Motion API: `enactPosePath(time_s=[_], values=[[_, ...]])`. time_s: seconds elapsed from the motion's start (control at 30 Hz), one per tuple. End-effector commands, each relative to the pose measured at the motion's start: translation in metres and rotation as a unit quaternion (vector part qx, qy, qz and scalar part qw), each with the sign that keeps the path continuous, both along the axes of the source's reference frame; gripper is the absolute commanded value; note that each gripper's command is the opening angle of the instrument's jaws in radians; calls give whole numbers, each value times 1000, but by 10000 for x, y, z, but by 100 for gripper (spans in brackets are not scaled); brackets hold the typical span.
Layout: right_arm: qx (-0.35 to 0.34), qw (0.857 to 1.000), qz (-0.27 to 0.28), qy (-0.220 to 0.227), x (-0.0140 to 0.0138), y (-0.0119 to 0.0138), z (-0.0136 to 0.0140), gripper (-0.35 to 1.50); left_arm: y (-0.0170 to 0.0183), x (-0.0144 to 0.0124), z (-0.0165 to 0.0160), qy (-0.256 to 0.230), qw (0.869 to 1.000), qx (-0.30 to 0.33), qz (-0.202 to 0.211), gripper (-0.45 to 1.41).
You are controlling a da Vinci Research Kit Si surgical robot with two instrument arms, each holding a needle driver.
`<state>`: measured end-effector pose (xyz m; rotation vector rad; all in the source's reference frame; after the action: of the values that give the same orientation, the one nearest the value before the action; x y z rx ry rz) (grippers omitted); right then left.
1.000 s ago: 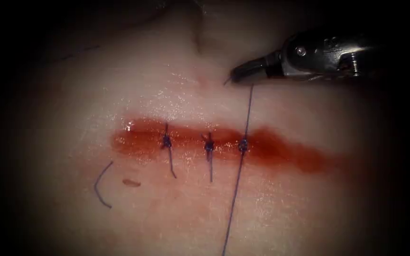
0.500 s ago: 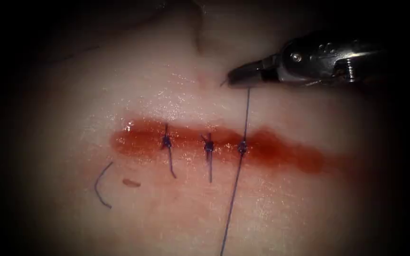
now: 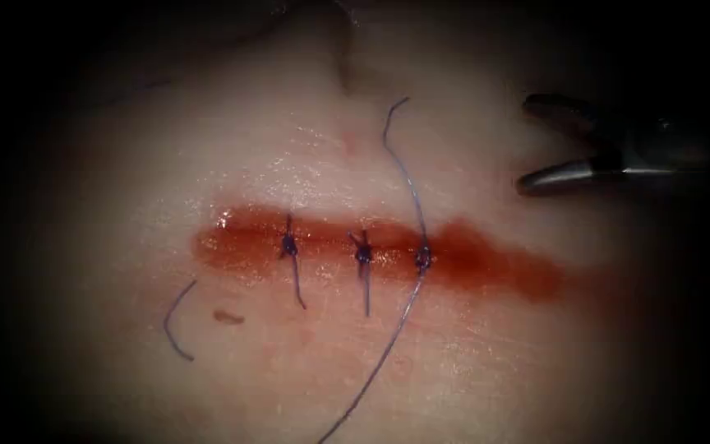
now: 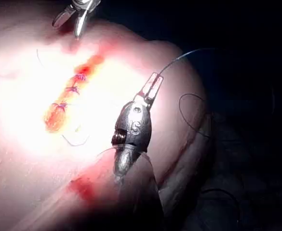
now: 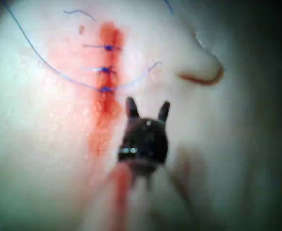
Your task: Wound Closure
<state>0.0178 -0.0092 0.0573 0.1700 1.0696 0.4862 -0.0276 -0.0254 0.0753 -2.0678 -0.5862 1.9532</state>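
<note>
Right arm's steel needle-driver tool (image 3: pixel 536 144): jaws parted, holding nothing, above the right part of the cut; the released thin blue suture thread (image 3: pixel 408 177) now lies slack (it ran taut to these jaws a second ago). Left arm's tool (image 4: pixel 153 86): jaws clamped on the thread off the tissue's edge. Pale glistening pork-belly tissue (image 3: pixel 495 353): long red-stained cut (image 3: pixel 486 263), three dark blue knots (image 3: pixel 363 253) across it, loose cut thread end (image 3: pixel 176 321) lower left. Needle: location cannot be told.

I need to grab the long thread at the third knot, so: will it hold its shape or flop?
Probably floppy: the thread lies in loose curves either side of its knot. Likely very light, being hair-thin. Possibly slippery, since the tissue glistens wet. The right tool has open jaws, holding nothing.
</note>
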Motion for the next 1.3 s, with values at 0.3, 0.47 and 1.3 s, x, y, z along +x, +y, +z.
enactPosePath(time_s=[0.3, 0.47, 1.3], values=[[18, 998, -13, 62, 71, -69, 8, 74, 55, -5, -31, 26, 999, -34, -1, -45], [14, 997, -25, 74, 120, -88, 22, 47, 64, -21, -37, 7, 999, -35, 14, -45], [30, 981, -82, 173, 193, -128, 5, 27, 144, -19, 76, -31, 997, -72, -9, -45]])
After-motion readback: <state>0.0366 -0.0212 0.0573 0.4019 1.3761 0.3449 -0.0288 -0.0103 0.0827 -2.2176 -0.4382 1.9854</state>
